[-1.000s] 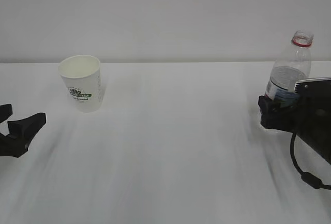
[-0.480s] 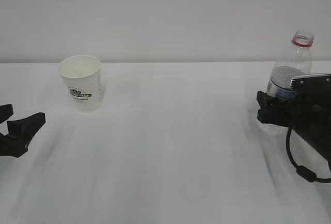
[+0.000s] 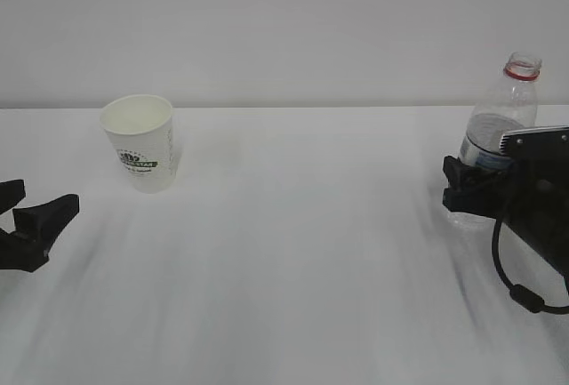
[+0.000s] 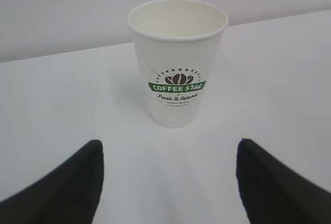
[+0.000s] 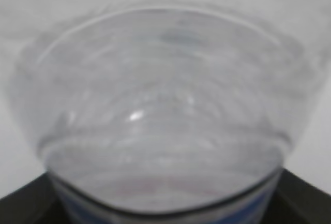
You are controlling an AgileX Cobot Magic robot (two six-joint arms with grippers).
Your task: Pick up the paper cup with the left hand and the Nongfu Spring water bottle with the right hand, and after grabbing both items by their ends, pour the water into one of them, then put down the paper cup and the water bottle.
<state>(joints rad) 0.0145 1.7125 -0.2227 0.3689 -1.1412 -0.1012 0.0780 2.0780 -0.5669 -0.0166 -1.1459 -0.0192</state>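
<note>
I judge the paper cup [image 4: 177, 63] light and crushable, my spread left gripper [image 4: 168, 182] short of it; right gripper [image 3: 471, 191] straddles the bottle [image 3: 498, 132], grip uncertain.

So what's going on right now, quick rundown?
Left pincer open, short of cup. Right pincer around bottle, grip unclear. Nothing in the way.

Exterior looks slantwise down the table [image 3: 293, 252]; wrists close, forward.
</note>
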